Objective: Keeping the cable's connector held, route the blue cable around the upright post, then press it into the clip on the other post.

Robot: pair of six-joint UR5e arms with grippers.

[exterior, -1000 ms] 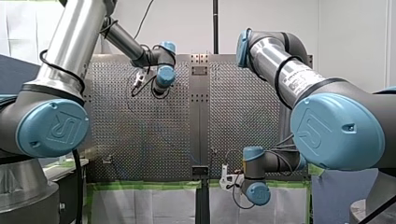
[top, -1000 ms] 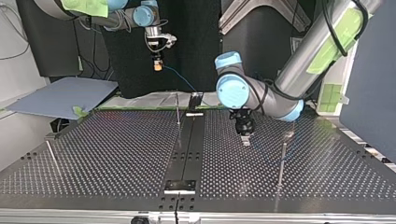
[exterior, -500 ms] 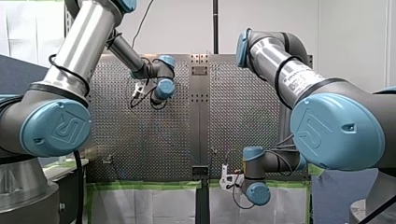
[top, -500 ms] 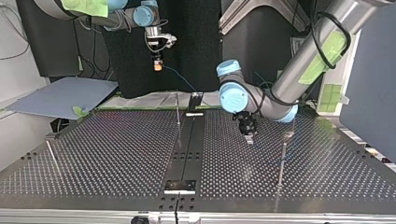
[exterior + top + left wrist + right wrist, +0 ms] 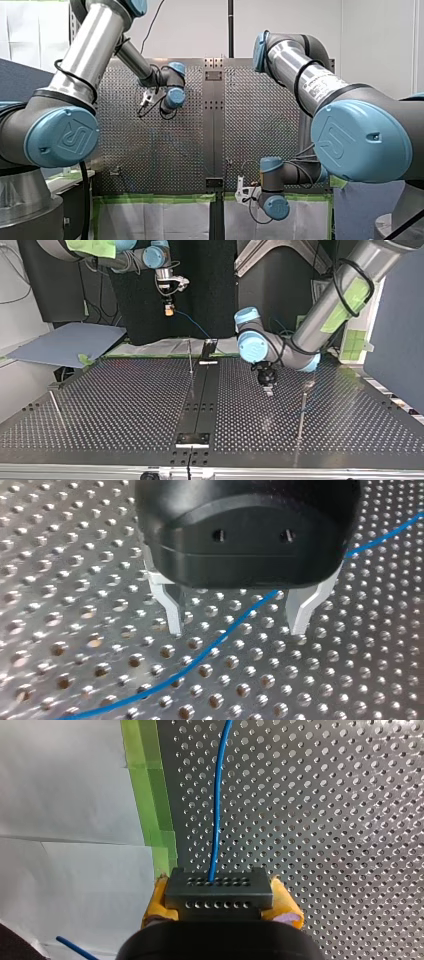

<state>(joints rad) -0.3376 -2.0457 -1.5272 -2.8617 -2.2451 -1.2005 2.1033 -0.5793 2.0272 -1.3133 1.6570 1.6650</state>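
Two metal fingers (image 5: pixel 169 604) on my left gripper (image 5: pixel 236 630) are spread wide, nothing pinched yet. The blue cable (image 5: pixel 200 657) lies on or just over the perforated table (image 5: pixel 350 680) right under that gripper. It runs slantwise through the gap between the tips, so I'd guess a straight drop and squeeze catches it. Well apart from that gripper, my right gripper (image 5: pixel 220 904) has its yellow pads (image 5: pixel 152 907) clamped on the connector (image 5: pixel 219 887). Left arm's clearly nearer the slack.

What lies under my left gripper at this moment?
The blue cable crosses the perforated table between the open fingers of my left gripper, touching neither. The gripper's black body covers a stretch of the cable farther along.
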